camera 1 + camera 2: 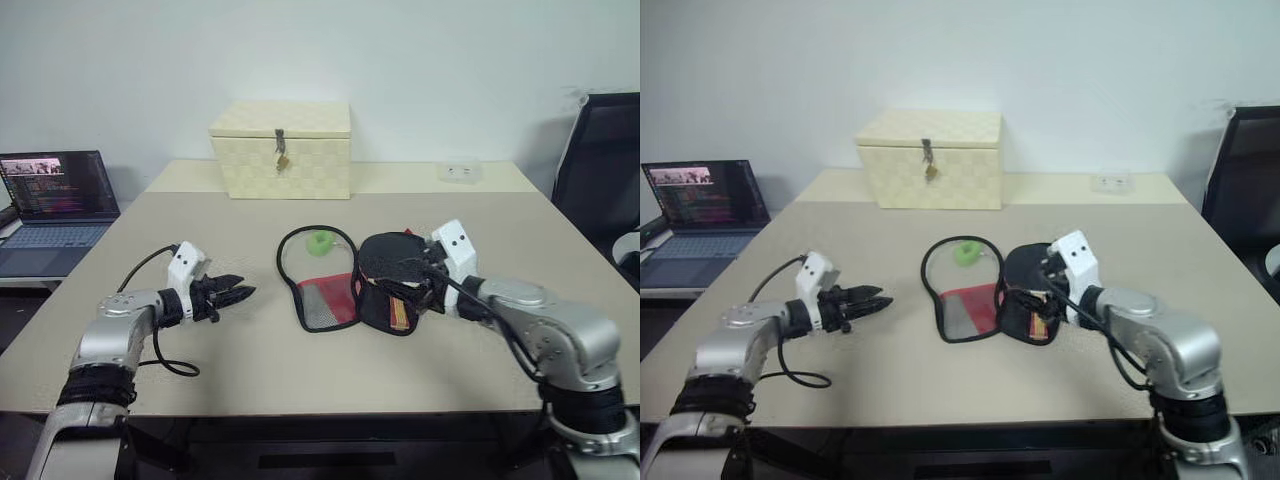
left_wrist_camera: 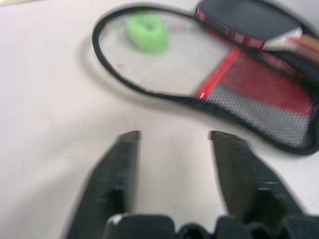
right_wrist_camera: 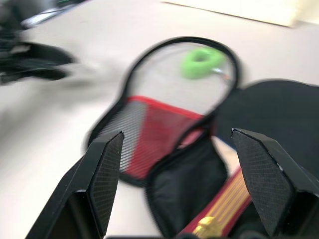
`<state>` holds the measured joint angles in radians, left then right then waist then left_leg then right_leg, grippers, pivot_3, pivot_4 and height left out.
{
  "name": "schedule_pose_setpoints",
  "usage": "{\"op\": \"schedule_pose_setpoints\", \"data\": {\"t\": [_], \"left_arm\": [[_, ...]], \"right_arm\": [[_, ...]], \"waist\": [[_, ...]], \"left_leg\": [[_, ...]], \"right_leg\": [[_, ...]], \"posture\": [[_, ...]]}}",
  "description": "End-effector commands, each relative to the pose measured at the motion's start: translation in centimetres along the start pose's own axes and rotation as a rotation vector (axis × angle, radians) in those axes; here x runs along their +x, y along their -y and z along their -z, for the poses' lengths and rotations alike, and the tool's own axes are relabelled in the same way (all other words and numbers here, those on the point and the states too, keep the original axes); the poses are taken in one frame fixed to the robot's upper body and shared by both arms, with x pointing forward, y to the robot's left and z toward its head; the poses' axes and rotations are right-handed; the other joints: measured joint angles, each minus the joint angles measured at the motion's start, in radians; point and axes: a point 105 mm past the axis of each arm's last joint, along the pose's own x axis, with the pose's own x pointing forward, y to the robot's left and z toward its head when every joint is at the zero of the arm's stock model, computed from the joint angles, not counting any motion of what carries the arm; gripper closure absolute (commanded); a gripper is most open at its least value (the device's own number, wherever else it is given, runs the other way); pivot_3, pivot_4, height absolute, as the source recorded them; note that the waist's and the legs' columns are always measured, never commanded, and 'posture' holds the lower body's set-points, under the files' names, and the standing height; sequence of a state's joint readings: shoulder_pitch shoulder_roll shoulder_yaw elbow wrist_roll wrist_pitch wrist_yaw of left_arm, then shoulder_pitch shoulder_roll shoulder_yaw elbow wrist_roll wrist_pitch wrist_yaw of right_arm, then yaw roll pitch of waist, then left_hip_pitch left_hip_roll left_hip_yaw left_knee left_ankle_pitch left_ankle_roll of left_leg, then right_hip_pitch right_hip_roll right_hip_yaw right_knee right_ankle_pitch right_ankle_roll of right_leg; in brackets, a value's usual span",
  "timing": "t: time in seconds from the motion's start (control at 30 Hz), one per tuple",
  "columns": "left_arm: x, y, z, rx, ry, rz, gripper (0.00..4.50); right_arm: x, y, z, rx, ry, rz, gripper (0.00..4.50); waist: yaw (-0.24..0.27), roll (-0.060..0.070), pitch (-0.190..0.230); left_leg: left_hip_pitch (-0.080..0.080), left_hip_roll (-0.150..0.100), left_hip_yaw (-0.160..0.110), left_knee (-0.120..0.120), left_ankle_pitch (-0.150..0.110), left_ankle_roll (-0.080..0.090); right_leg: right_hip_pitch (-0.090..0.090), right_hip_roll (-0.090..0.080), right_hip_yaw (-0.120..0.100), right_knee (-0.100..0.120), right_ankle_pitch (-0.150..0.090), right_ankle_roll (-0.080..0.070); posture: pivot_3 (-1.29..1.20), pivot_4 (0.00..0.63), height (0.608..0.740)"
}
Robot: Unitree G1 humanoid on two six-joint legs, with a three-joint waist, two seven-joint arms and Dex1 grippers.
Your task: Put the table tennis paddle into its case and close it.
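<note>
Case (image 1: 330, 285) lies unzipped and spread flat near the middle of the surface (image 1: 250, 360), mesh-pocket flap turned out toward the robot's left, a green ring (image 1: 321, 242) resting on that flap's pale lining. Table tennis paddle (image 1: 392, 262) sits in the case's right half, black face up, striped handle toward the near edge; likely laid there so the flap can fold over it. Right tool (image 3: 177, 174) hovers just above the paddle, fingers spread wide, gripping nothing. Left tool (image 1: 232, 293) hangs left of the case, well apart from it, fingers parted and empty, probably positioned to take the open flap. Zipper not yet closed.
</note>
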<state>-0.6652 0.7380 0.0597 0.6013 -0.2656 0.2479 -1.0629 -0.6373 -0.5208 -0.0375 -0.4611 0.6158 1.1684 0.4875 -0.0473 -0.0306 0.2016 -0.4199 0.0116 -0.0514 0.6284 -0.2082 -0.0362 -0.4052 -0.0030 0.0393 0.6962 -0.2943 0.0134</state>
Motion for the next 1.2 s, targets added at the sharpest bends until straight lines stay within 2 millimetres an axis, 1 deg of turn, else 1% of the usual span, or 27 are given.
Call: {"op": "schedule_pose_setpoints", "data": {"t": [0.03,0.07,0.1,0.23,0.33,0.4,0.47,0.53,0.57,0.67,0.77,0.83,0.87,0.9,0.93,0.97,1.03,1.1,1.2], "left_arm": [[0.1,-1.6,-0.5,0.086,-0.042,-0.044,3.91],[0.5,-1.7,-0.3,0.087,-0.052,-0.05,4.25],[1.2,-1.8,-0.1,0.086,-0.054,-0.053,4.46],[3.4,-1.7,0.4,0.066,-0.055,-0.081,4.46],[5.4,-0.5,0.8,0.058,-0.05,-0.036,4.46],[6.6,0.5,1.0,0.023,-0.035,-0.01,4.46],[7.4,1.1,1.4,0.01,-0.036,-0.002,4.46],[8.4,1.7,1.1,-0.006,-0.021,0.006,4.46],[9.0,2.2,0.5,0.003,-0.007,0.022,4.46],[10.3,3.1,-2.3,0.033,0.069,0.068,4.46],[11.2,4.3,-5.9,0.07,0.161,0.137,4.46],[11.7,5.2,-7.7,0.092,0.207,0.186,4.46],[12.1,6.1,-9.1,0.113,0.238,0.231,4.46],[12.9,7.7,-11.0,0.137,0.278,0.288,4.46],[13.6,9.0,-12.4,0.155,0.306,0.333,4.46],[13.9,9.8,-13.1,0.165,0.321,0.358,4.46],[14.7,11.1,-13.8,0.184,0.325,0.385,4.46],[15.4,12.1,-14.0,0.184,0.323,0.403,4.46],[16.4,13.2,-13.9,0.164,0.309,0.398,4.46]], "right_arm": [[-1.6,-0.8,-1.6,-0.055,0.042,-0.079,0.73],[-1.9,-0.8,-1.8,-0.065,0.04,-0.09,0.73],[-2.0,-0.8,-1.8,-0.071,0.037,-0.096,0.73],[-2.2,-0.8,-1.6,-0.085,0.025,-0.099,0.73],[-2.2,-0.6,-1.4,-0.089,0.016,-0.091,0.73],[-2.2,-0.3,-1.3,-0.091,0.016,-0.069,0.73],[-2.2,0.1,-1.3,-0.095,0.017,-0.049,0.73],[-2.4,0.5,-1.4,-0.098,0.023,-0.031,0.73],[-2.7,0.7,-1.4,-0.101,0.021,-0.019,0.73],[-3.4,1.4,-1.4,-0.105,0.017,0.013,0.73],[-4.1,2.1,-1.3,-0.109,0.001,0.042,0.73],[-4.6,2.3,-1.1,-0.106,-0.013,0.052,0.73],[-5.1,2.6,-0.9,-0.104,-0.025,0.059,0.73],[-5.9,3.1,-0.8,-0.085,-0.041,0.079,0.73],[-6.6,3.6,-0.7,-0.07,-0.052,0.094,0.73],[-7.0,3.8,-0.6,-0.06,-0.058,0.103,0.73],[-7.4,4.2,-0.5,-0.044,-0.062,0.126,0.73],[-7.5,4.4,-0.4,-0.035,-0.066,0.139,0.73],[-7.3,4.4,-0.2,-0.031,-0.071,0.143,0.73]], "waist": [[0.002,0.0,0.0],[0.003,0.0,0.0],[0.002,0.0,0.0],[0.006,0.0,0.0],[0.007,-0.001,0.0],[0.011,-0.001,0.0],[0.015,-0.001,0.0],[0.016,-0.001,0.0],[0.018,-0.001,-0.001],[0.028,-0.001,-0.001],[0.027,-0.002,0.0],[0.026,-0.002,0.0],[0.024,-0.002,0.0],[0.025,-0.002,0.0],[0.03,-0.002,0.0],[0.031,-0.002,0.0],[0.029,-0.002,0.0],[0.016,-0.002,0.0],[0.002,-0.002,0.0]], "left_leg": [[0.0,0.0,0.0,0.0,0.0,0.0],[0.0,0.0,0.0,0.0,0.0,0.0],[0.0,0.0,0.0,0.0,0.0,0.0],[0.0,0.0,0.0,0.001,0.0,0.0],[-0.001,-0.001,0.0,0.001,0.0,0.0],[-0.001,-0.001,-0.001,0.001,0.0,0.0],[-0.001,-0.001,-0.001,0.002,0.0,0.0],[-0.001,-0.001,-0.001,0.002,0.0,0.0],[-0.001,-0.001,-0.001,0.002,0.0,0.0],[-0.002,-0.002,-0.002,0.003,0.0,0.0],[-0.005,-0.002,-0.003,0.005,0.0,0.0],[-0.006,-0.002,-0.003,0.006,0.0,0.0],[-0.006,-0.002,-0.003,0.006,0.0,0.0],[-0.006,-0.002,-0.003,0.005,0.0,0.0],[-0.006,-0.002,-0.003,0.006,0.0,0.0],[-0.007,-0.003,-0.003,0.006,0.0,0.0],[-0.007,-0.004,-0.003,0.007,0.0,0.0],[-0.006,-0.004,-0.002,0.007,0.0,0.0],[-0.003,-0.004,0.001,0.005,0.0,0.0]], "right_leg": [[0.0,0.0,0.0,0.0,0.0,0.0],[0.0,0.0,0.0,0.0,0.0,0.0],[0.0,0.0,0.0,0.001,0.0,0.0],[0.0,0.0,0.0,0.001,0.0,0.0],[0.0,0.0,-0.001,0.001,0.0,0.0],[0.0,0.0,-0.001,0.001,0.0,0.0],[0.0,0.0,-0.001,0.001,0.0,0.0],[0.0,0.0,-0.001,0.001,0.0,0.0],[0.0,0.0,-0.001,0.001,0.0,0.001],[0.0,0.0,-0.002,0.001,0.0,0.001],[-0.001,0.0,-0.003,0.001,0.001,0.002],[-0.001,0.0,-0.003,0.001,0.001,0.002],[-0.001,0.0,-0.003,0.001,0.001,0.002],[-0.001,0.0,-0.003,0.001,0.001,0.002],[-0.001,0.0,-0.004,0.001,0.001,0.002],[-0.001,0.0,-0.004,0.0,0.001,0.002],[-0.001,0.0,-0.003,0.0,0.001,0.003],[-0.001,0.0,-0.002,0.0,0.001,0.003],[-0.001,0.002,0.001,0.001,0.001,0.003]], "posture": [[0.0,0.15,0.74],[0.0,0.15,0.74],[0.0,0.15,0.74],[0.0,0.15,0.74],[0.0,0.15,0.74],[0.0,0.15,0.74],[0.0,0.15,0.74],[0.0,0.15,0.74],[0.0,0.15,0.74],[0.0,0.15,0.74],[0.0,0.15,0.74],[0.0,0.15,0.74],[0.0,0.15,0.74],[0.0,0.15,0.74],[0.0,0.15,0.74],[0.0,0.15,0.74],[0.0,0.15,0.74],[0.0,0.15,0.74],[0.0,0.15,0.74]]}}
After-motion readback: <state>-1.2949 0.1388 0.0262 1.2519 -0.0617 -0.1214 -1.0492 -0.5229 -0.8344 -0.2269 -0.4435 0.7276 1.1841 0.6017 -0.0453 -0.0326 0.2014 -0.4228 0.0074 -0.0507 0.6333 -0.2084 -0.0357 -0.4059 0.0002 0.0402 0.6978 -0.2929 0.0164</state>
